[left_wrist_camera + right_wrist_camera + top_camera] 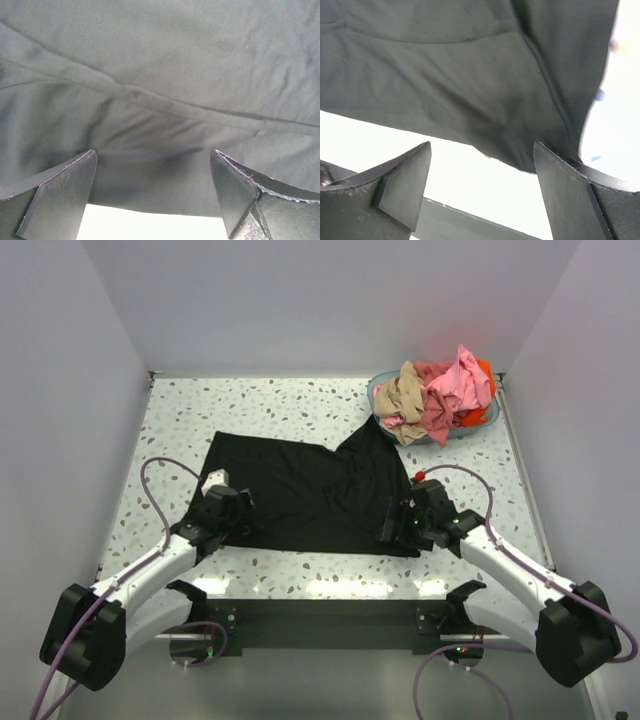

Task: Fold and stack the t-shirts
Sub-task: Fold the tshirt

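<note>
On the left, the left gripper point(232, 510) is hovering over the near-left corner of the black t-shirt point(310, 490), its fingers point(60, 195) spread wide with nothing pinched between them. The shirt is lying mostly flat in the middle of the speckled table point(180, 410), its near hem running roughly straight between the two grippers and one dark flap reaching back toward the basket. The left wrist view is filling with dull black cloth, showing what the overhead misses: a long crease or seam crossing diagonally, soft wrinkles below it, and the hem edge against bright tabletop. Further right, the right gripper point(400, 524) is sitting at the shirt's near-right corner, its fingers point(400, 185) also parted and empty; its wrist view is showing the corner dipping between them and a seam running up to the left. At the back right, a teal basket point(381, 390) is holding a tan shirt point(402, 398), a pink shirt point(450, 385) and an orange-red shirt point(486, 370), heaped together.
</note>
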Controlling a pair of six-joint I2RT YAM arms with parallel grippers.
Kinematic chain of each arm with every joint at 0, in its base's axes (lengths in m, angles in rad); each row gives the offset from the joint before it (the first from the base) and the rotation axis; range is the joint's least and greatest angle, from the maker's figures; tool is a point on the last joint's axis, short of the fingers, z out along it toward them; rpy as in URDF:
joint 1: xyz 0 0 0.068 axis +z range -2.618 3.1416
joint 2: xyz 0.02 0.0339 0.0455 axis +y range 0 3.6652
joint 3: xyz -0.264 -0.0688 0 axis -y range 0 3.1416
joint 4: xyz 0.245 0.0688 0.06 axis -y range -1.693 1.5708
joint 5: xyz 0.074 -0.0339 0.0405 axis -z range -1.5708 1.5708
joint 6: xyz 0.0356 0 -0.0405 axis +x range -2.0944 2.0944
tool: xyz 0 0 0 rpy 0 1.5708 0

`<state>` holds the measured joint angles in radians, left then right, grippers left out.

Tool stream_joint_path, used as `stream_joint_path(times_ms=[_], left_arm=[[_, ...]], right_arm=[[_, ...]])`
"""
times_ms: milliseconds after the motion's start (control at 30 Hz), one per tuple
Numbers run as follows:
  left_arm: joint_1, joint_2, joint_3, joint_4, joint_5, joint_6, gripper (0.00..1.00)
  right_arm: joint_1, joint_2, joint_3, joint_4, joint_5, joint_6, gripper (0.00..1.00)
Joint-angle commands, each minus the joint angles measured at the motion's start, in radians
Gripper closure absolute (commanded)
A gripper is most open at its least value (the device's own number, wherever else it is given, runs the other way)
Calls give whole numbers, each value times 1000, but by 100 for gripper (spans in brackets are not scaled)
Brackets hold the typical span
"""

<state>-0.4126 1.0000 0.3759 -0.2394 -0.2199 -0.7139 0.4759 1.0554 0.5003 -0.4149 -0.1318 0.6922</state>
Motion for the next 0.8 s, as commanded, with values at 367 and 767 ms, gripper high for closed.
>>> stream_joint_path(times_ms=[367,767], left_arm=[[-69,84,149,46,-34,33,0],[-115,241,74,164,-65,36,0]], right_arm=[[29,224,287,-16,90,-106,14],[59,367,196,50,129,-45,14]])
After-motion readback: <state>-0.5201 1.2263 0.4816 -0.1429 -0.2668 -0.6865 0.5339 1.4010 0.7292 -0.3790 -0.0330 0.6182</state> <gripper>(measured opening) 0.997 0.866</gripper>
